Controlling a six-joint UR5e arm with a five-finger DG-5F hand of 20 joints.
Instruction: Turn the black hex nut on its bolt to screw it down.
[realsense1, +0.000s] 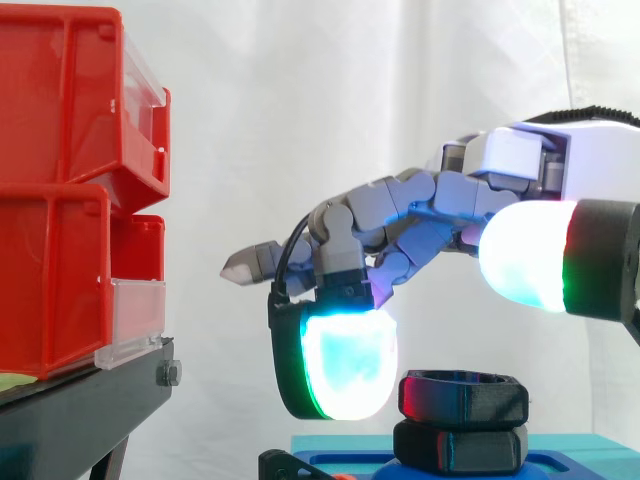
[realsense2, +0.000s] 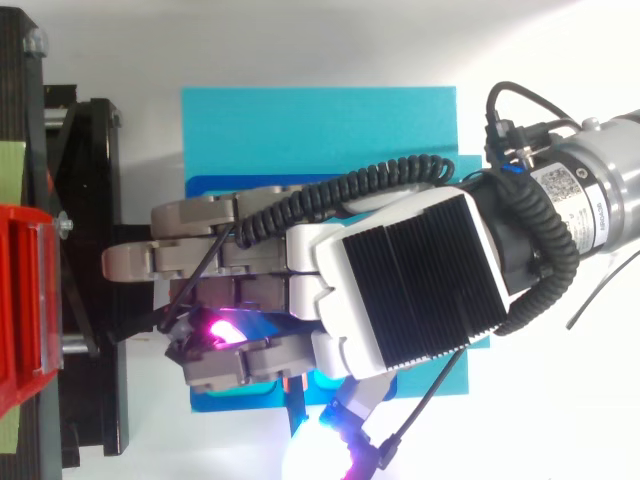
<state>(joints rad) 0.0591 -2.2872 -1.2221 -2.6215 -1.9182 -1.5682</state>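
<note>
Two red bins (realsense1: 60, 190) sit stacked at the left on a black stand (realsense1: 90, 395), each with a clear front (realsense1: 135, 320). Behind hangs a white curtain (realsense1: 350, 90). A blue board (realsense2: 320, 120) lies beside the stand. The greenish strip (realsense1: 14, 380) under the bins may be tape.

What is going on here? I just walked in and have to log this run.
The robot's hand is poised over a black hex nut on a blue base. One glowing fingertip sits low beside the nut and another pad is raised above it. Nothing grips the nut yet. Red bins stand nearby.
</note>
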